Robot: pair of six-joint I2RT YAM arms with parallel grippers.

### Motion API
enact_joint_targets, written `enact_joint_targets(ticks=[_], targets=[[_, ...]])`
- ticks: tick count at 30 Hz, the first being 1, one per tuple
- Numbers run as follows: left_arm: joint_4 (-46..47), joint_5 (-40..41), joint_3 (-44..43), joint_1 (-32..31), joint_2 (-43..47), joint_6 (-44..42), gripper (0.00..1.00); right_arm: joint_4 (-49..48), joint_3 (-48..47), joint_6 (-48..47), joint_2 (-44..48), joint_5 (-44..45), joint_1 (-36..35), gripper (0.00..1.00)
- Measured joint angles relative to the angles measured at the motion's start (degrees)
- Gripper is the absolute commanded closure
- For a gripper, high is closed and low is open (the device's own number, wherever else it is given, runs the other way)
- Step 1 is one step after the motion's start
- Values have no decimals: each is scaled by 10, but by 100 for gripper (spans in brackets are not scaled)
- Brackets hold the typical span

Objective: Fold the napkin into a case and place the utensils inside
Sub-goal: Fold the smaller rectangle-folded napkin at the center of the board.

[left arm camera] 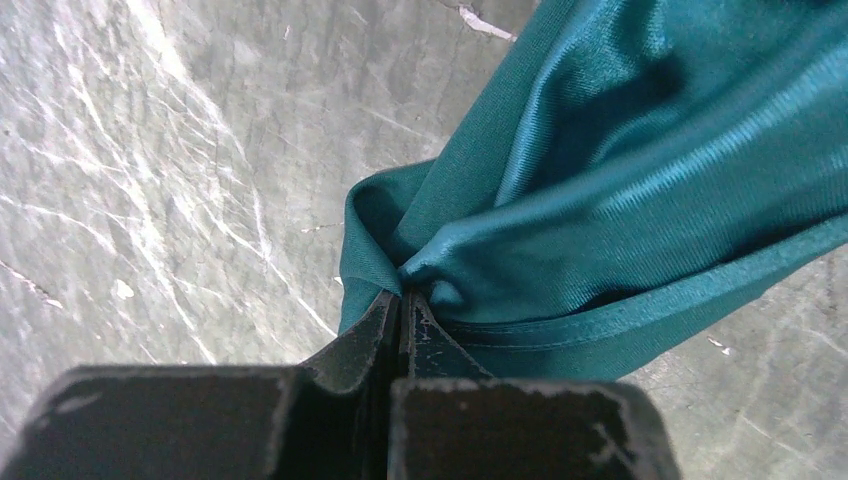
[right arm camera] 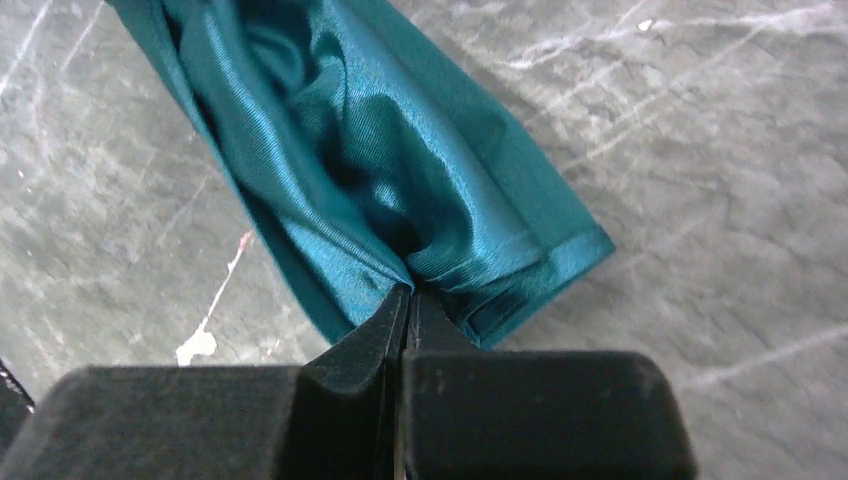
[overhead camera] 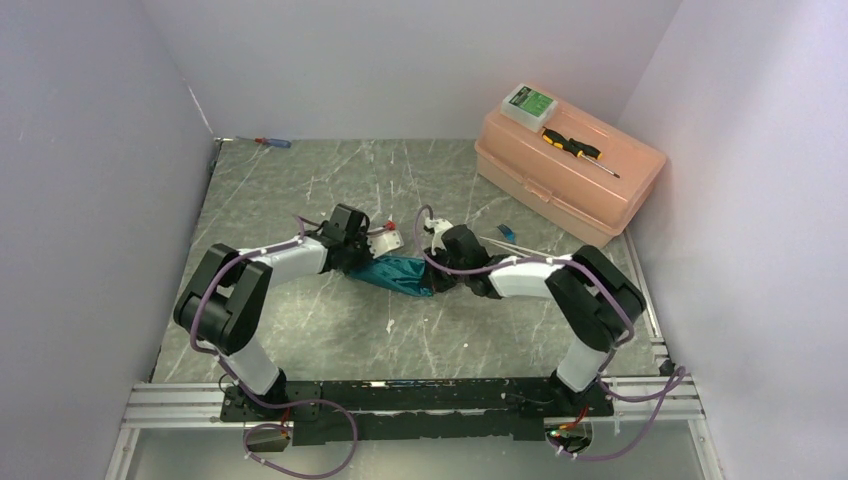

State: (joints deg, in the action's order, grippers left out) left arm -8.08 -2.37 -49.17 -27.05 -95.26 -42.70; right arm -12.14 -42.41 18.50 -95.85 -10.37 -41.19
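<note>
You have a sheeny teal napkin on a grey table veined white; far right, a peach toolbox bears a yellow-and-black screwdriver.

The teal, sheeny napkin hangs bunched into a narrow strip, left of and nearer than the peach box. The blue utensil and white sticks lie between napkin and box.

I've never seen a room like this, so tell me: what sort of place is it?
Most likely a robotics lab test cell, not a home. Plain white walls box in a marble-patterned table, two robot arms are bolted to its near edge, and a peach toolbox carries a screwdriver.
</note>
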Motion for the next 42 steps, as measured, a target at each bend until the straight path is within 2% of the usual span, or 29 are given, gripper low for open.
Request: enact_joint_targets(ticks=[9, 15, 22, 28, 29, 32, 33, 37, 42], targets=[[-84, -30, -39, 19, -4, 50, 93, 17, -50, 28, -55, -85, 41, 100], [-143, -42, -61, 25, -6, 67, 80, 31, -62, 30, -63, -105, 50, 100], [-186, -56, -74, 27, -8, 76, 86, 49, -75, 38, -69, -110, 52, 100], [-135, -51, -33, 27, 10, 59, 97, 50, -74, 51, -67, -115, 55, 100], [-122, -48, -24, 27, 15, 56, 97, 49, -72, 52, -65, -116, 55, 94], [-98, -40, -13, 26, 20, 49, 97, 46, -56, 56, -49, -117, 56, 62], [-93, -39, -13, 26, 19, 49, 97, 43, -50, 57, -42, -117, 56, 57], [-99, -41, -25, 29, 10, 59, 97, 12, 0, 49, 17, -108, 56, 51], [-115, -46, -40, 32, 0, 74, 97, -18, 49, -3, 102, -60, 40, 49]])
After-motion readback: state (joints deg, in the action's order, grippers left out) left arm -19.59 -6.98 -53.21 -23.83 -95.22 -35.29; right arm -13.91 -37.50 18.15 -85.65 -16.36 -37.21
